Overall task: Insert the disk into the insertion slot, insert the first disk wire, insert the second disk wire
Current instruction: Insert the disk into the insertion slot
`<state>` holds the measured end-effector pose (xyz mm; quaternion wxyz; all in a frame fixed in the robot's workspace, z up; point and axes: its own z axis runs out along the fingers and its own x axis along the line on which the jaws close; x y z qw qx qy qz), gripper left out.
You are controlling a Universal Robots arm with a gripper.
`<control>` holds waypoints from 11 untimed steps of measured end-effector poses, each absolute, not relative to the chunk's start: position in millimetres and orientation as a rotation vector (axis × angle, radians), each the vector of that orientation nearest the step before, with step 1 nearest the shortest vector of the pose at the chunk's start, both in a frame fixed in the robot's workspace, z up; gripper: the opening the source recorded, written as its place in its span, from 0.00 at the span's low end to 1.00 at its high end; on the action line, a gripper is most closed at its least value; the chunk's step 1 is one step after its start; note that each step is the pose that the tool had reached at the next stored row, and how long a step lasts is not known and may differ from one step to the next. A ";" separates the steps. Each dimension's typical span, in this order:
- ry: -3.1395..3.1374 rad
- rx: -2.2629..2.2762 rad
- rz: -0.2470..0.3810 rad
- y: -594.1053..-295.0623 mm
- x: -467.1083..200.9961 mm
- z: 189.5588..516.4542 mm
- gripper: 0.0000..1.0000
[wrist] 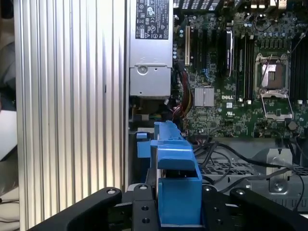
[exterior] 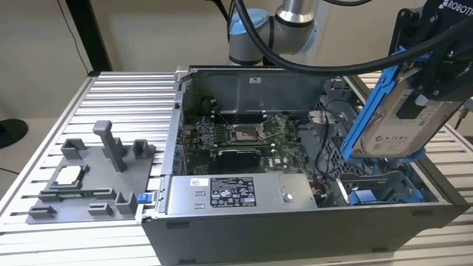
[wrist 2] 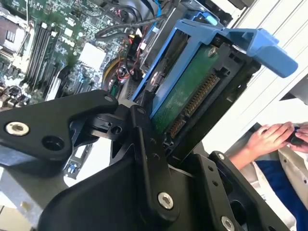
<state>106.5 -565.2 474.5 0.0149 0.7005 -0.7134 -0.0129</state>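
Hovering over the 3 o'clock end of the open case (exterior: 296, 233) in the exterior view. Risking a jam at the slot (exterior: 377, 191): carrying the disk (exterior: 402, 119) tilted rather than square to it, so probably catching a corner on the slot's rim while going in. Pinching that disk tight in the gripper (exterior: 432, 88) by its upper end, letting it hang toward 7 o'clock from the grip, just above the slot and seemingly apart from it. Also risking snagging the black wires (exterior: 325, 152) lying at the slot's 9 o'clock side.
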 end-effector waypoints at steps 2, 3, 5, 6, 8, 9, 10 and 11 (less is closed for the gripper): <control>-2.220 2.180 -0.040 -565.6 108.6 473.8 0.00; -2.220 2.180 -0.040 -565.7 109.5 473.5 0.00; -2.220 2.180 -0.040 -566.0 110.9 472.9 0.00; -2.220 2.180 -0.040 -566.0 111.4 472.7 0.00; -2.220 2.180 -0.040 -566.1 112.3 472.2 0.00; -2.220 2.180 -0.040 -566.2 112.8 471.8 0.00; -2.220 2.180 -0.040 -566.2 113.2 471.6 0.00; -2.220 2.180 -0.040 -566.2 113.5 471.4 0.00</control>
